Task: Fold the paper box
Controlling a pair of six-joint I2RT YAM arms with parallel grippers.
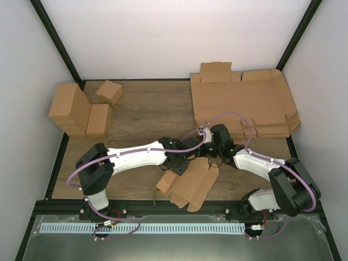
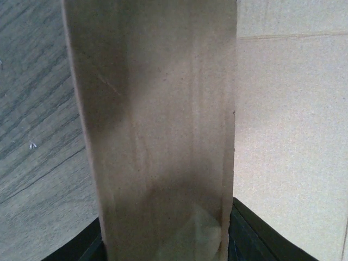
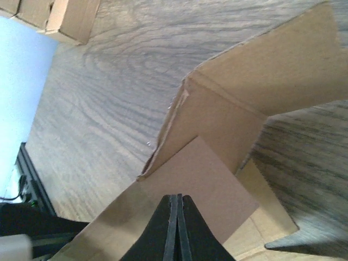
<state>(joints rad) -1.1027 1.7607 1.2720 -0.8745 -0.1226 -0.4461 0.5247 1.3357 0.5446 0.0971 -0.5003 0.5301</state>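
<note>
Wooden table [image 1: 141, 109] | left pincer [image 1: 178, 163] clamps paper box [image 1: 191, 185] | right pincer [image 3: 175, 217] fully closed

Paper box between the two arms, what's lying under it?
Wood-grain table shows around the paper box. The patch directly beneath is covered by cardboard, so anything there is hidden.

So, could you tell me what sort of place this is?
Likely an enclosed robot test cell for box folding: white walls around a wooden table, a pile of flat cardboard blanks, folded boxes.
</note>
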